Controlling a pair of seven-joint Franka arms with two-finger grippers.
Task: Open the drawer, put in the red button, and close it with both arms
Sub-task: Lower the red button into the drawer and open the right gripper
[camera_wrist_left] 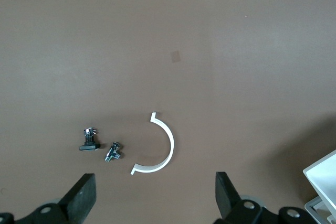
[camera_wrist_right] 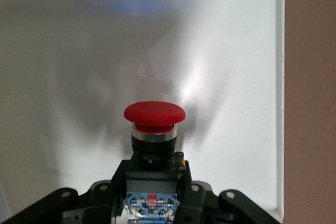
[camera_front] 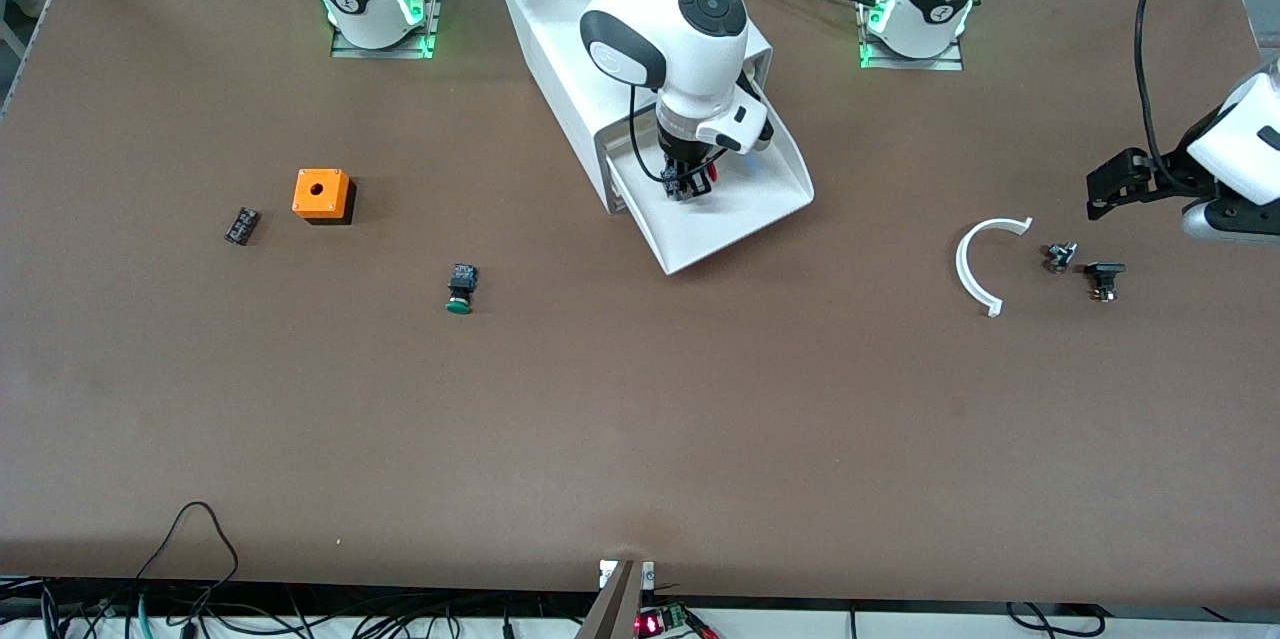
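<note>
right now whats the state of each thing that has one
drawer: pulled open
red button: gripped, inside the drawer
right gripper: shut on the red button
left gripper: open, holding nothing, over bare table
green button: lying on its side

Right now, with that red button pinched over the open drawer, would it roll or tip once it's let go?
Probably it tips: the red button has a wide cap on a narrower black body, so it looks top-heavy. The round cap might let it roll a little, though the boxy body should stop it. The right end effector holds it by that body over the drawer, whose raised walls would likely keep it in.
</note>
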